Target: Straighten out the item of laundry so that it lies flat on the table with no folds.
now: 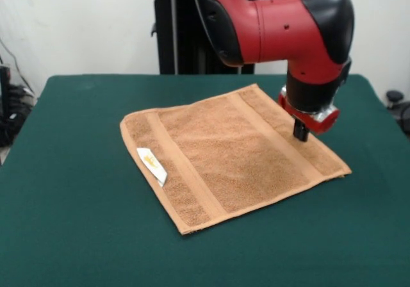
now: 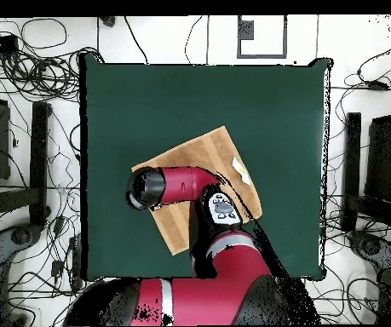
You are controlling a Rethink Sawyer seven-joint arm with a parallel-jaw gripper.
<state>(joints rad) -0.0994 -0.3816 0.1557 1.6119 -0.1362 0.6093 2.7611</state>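
I'm looking at the gripper (image 1: pixel 300 132) first: dark fingers point straight down over the towel's right-hand woven band in the front view, tips at or just above the cloth, and I can't tell whether they're spread or pressed together (from here they read as one dark stub). Above them sits the red wrist and the black elbow housing of the arm (image 1: pixel 282 21), which hides the gripper entirely from overhead. The item of laundry (image 1: pixel 230 149) lies spread near the middle of the table (image 1: pixel 64 223), turned like a diamond, no fold that I can see, its white tag (image 1: pixel 152 165) lying at the left edge. Green felt shows all round it.
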